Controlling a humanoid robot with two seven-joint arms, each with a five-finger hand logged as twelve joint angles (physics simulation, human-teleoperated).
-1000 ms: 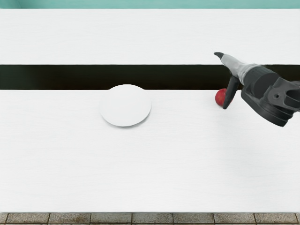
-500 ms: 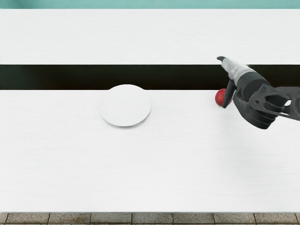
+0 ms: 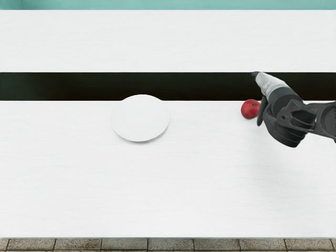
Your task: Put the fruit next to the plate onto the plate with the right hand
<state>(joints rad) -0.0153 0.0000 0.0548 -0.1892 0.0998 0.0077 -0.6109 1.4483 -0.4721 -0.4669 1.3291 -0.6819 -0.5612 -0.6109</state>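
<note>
White table (image 3: 168,178) with a dark slot (image 3: 79,86) running across it just behind the plate (image 3: 140,118). Teal strip (image 3: 168,4) far behind the plate, tiled floor (image 3: 168,244) at the near edge. Red fruit (image 3: 250,108) sits on the table well right of the plate, beside the slot. Right hand (image 3: 283,116) just right of the fruit, fingers (image 3: 266,81) spread apart, gripping nothing.

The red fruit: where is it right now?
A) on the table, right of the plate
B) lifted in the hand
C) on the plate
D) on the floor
A: the red fruit sits on the table, well right of the plate, with the right hand beside it.
</note>
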